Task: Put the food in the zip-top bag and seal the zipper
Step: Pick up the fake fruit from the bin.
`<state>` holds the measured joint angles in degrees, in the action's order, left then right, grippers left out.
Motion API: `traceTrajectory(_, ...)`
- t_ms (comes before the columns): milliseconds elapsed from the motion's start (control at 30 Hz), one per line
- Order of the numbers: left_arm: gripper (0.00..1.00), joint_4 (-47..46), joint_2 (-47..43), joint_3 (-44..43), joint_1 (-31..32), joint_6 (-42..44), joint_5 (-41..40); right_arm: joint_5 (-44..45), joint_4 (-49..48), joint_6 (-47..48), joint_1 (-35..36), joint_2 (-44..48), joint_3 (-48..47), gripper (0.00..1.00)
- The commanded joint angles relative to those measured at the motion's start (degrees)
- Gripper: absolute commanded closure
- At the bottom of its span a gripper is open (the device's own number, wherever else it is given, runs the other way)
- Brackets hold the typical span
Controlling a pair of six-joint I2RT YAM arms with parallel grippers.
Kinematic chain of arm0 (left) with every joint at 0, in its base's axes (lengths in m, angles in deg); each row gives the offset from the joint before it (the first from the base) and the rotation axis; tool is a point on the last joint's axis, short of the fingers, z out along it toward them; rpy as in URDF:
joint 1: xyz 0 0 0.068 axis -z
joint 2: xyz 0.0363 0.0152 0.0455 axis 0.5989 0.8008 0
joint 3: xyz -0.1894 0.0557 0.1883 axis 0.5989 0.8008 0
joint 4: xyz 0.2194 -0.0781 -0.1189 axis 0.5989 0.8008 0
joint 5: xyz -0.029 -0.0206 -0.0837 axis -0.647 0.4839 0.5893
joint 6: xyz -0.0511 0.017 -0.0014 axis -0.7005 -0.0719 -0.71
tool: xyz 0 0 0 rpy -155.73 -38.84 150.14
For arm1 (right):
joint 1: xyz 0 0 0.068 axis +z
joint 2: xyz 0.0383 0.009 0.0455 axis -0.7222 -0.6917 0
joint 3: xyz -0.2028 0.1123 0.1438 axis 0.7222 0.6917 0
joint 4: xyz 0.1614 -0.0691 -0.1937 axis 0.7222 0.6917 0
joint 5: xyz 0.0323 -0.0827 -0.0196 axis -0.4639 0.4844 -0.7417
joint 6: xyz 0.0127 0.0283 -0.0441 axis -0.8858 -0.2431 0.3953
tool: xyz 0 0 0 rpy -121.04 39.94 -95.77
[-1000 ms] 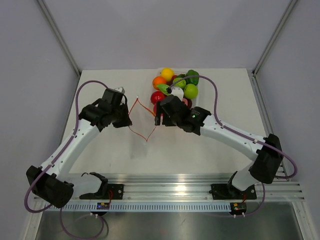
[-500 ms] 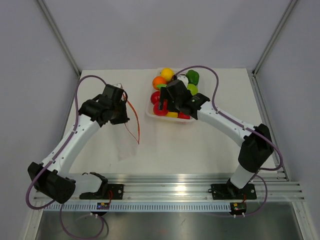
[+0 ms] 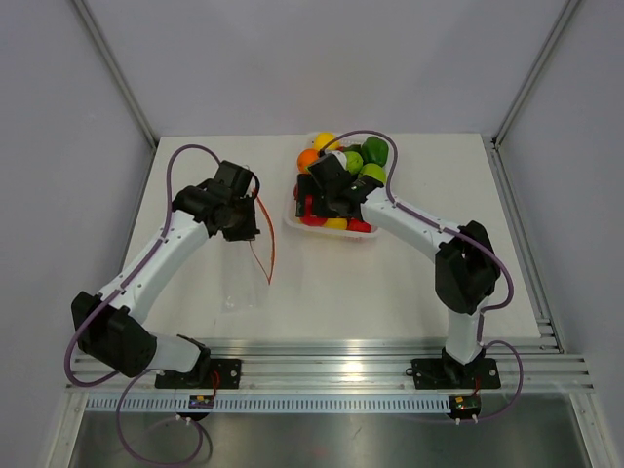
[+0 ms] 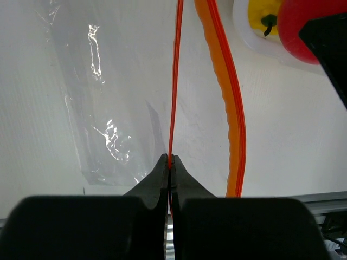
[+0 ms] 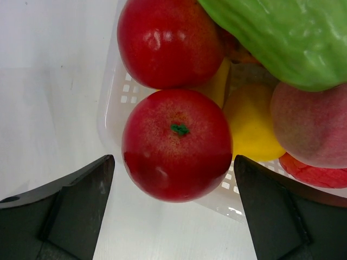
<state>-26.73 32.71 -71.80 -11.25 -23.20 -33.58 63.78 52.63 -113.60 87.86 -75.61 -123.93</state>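
Observation:
The zip-top bag (image 3: 244, 285) is a clear pouch hanging down onto the table from my left gripper (image 3: 250, 230). That gripper is shut on one lip of the orange-red zipper (image 4: 174, 81), pinched at the fingertips (image 4: 162, 168). The zipper's other lip (image 4: 230, 103) curves free to the right. The food fills a white tray (image 3: 290, 217): an orange (image 3: 309, 156), a yellow fruit (image 3: 325, 140) and green pieces (image 3: 375, 151). My right gripper (image 3: 314, 201) hangs open over the tray's near left corner. Its jaws stand wide on either side of a red apple (image 5: 176, 143) without touching it.
In the right wrist view a second red fruit (image 5: 165, 40), a green vegetable (image 5: 282, 38), a yellow piece (image 5: 252, 127) and a pink peach (image 5: 314, 127) crowd round the apple. The tray rim (image 5: 111, 92) lies under the right finger. Grey walls enclose the table.
My right gripper let go of the zipper's free lip, swung back over the tray and opened wide. The bag mouth has narrowed, and the left arm shifted slightly right.

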Motion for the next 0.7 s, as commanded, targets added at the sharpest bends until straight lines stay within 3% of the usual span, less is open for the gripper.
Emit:
traceTrajectory(0,1.0,-3.7,0.03,-0.63,-0.14,1.13,2.97,-1.19,-0.86,0.85,-0.41,-0.98,-2.88,0.0)
traceTrajectory(300,1.0,-6.08,0.2,1.3,-0.23,1.04,6.84,-3.3,-3.4,0.77,-2.25,-0.98,-0.68,0.09)
traceTrajectory(433,1.0,-6.78,0.47,2.01,-0.23,0.78,7.8,-3.39,-4.64,1.29,-2.34,1.12,0.99,0.3)
traceTrajectory(567,1.0,-6.96,0.56,1.75,0.47,0.52,8.77,-3.91,-4.55,1.91,-2.34,3.67,1.87,0.4)
traceTrajectory(667,1.0,-7.13,1.17,1.48,0.91,0.08,8.86,-3.21,-4.29,2.26,-2.34,6.66,3.45,0.42)
